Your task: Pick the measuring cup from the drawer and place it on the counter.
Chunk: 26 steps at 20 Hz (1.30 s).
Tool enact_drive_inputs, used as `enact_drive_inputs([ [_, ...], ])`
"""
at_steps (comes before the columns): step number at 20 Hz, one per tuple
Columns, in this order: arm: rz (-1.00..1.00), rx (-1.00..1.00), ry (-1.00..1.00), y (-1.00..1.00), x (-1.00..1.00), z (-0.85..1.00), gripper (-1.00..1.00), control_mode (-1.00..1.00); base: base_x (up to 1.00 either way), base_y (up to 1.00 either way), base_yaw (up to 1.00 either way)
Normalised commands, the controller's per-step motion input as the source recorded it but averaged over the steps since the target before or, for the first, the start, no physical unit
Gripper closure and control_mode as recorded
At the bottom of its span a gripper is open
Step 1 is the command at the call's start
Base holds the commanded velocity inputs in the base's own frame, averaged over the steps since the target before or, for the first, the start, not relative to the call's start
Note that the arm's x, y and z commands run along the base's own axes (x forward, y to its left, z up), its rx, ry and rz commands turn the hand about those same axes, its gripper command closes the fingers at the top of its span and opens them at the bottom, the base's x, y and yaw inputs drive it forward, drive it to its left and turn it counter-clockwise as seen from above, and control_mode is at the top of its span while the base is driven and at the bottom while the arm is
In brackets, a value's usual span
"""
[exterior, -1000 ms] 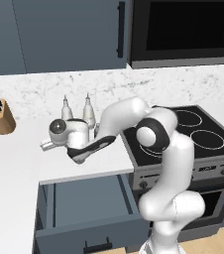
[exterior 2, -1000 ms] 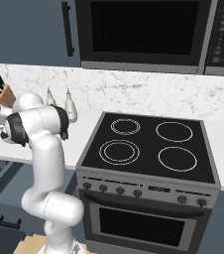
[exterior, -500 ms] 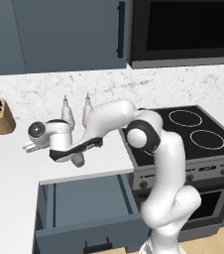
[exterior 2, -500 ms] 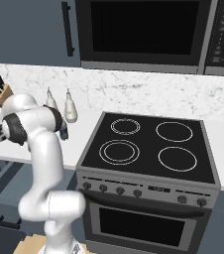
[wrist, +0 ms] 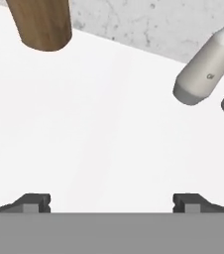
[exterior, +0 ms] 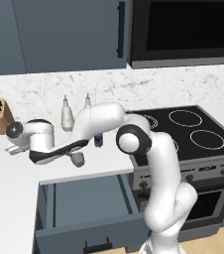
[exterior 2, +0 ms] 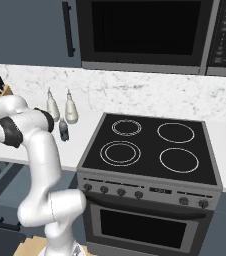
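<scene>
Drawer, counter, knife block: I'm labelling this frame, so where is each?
drawer (exterior: 79, 201): left base view, its open inside floor.
counter (exterior: 10, 178): left base view, bare white top.
knife block (exterior: 1, 117): left base view, wooden body.

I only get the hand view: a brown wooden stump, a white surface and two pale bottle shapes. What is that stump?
Observer: A wooden knife block. Dark knife handles stick out of its top.
Operator: Is the drawer open?
Observer: Yes, the slate-blue box drawer stands open below the edge of the white counter.
Operator: Anything near the pale bottles?
Observer: A small dark bottle in front of them, and a black stove top further along.
</scene>
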Motion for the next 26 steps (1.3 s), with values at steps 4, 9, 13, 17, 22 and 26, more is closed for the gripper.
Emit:
enact_drive_inputs([
  [4, 0.0, 0.01, 0.05, -0.6, -1.0, 0.0, -1.0, -1.0, 0.0, 0.0, 0.0],
  [9, 0.0, 0.04, 0.04, -1.0, -1.0, 0.05, -1.0, -1.0, 0.0, 0.0, 0.0],
  [13, 0.0, 0.05, 0.05, -1.0, -0.63, 0.19, -1.0, -1.0, 0.0, 0.0, 0.0],
  [17, 0.0, 0.03, 0.07, -1.0, -0.27, 0.26, -1.0, -1.0, 0.0, 0.0, 0.0],
  [22, 0.0, 0.13, 0.12, -1.0, -0.31, 0.22, -1.0, -1.0, 0.0, 0.0, 0.0],
  [26, 0.0, 0.09, 0.03, -1.0, -0.26, 0.14, -1.0, -1.0, 0.0, 0.0, 0.0],
])
